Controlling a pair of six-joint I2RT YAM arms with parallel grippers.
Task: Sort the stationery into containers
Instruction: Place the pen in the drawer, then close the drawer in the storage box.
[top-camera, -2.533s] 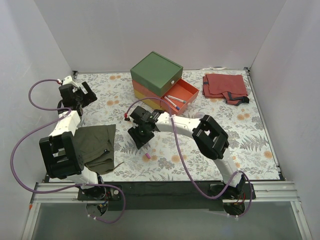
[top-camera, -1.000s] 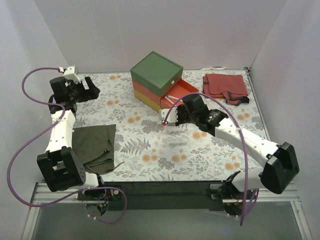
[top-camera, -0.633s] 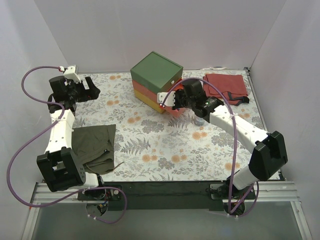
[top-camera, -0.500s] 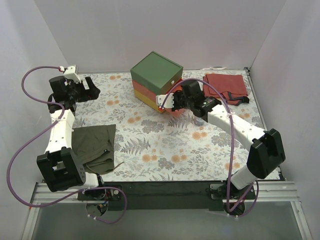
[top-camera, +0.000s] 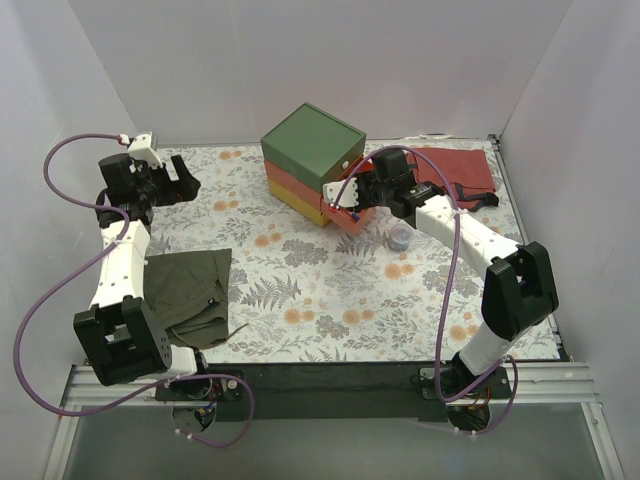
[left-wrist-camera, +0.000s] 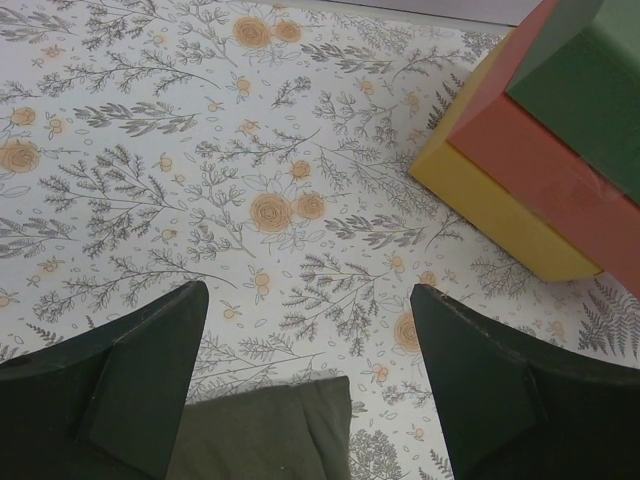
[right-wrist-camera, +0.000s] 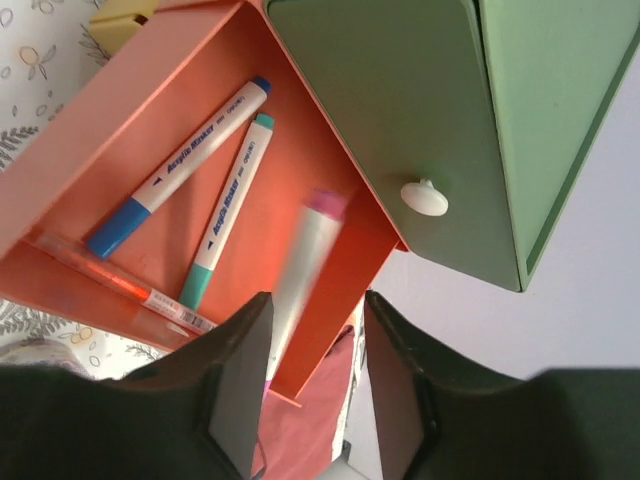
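The drawers are stacked at the back: green (top-camera: 310, 140) on top, red (top-camera: 347, 217) pulled out, yellow (top-camera: 298, 204) below. My right gripper (top-camera: 352, 194) hangs over the red drawer (right-wrist-camera: 190, 120), open and empty (right-wrist-camera: 315, 385). In the drawer lie a blue-capped white pen (right-wrist-camera: 180, 170), a teal-capped white pen (right-wrist-camera: 225, 215), a thin red pen (right-wrist-camera: 120, 287) and a blurred pink-capped white pen (right-wrist-camera: 305, 270). A small round grey piece (top-camera: 399, 238) sits on the table. My left gripper (top-camera: 182, 172) is open and empty (left-wrist-camera: 305, 292) at the far left.
An olive cloth (top-camera: 190, 285) lies at the front left, also in the left wrist view (left-wrist-camera: 265, 430). A red cloth (top-camera: 455, 170) lies at the back right. The green drawer's white knob (right-wrist-camera: 425, 197) is just above my right fingers. White walls enclose the flowered table.
My right arm swung from the table's middle up to the red drawer carrying the pink-capped pen. Its jaws have opened and the pen is now in the drawer. The left arm rose a little and turned.
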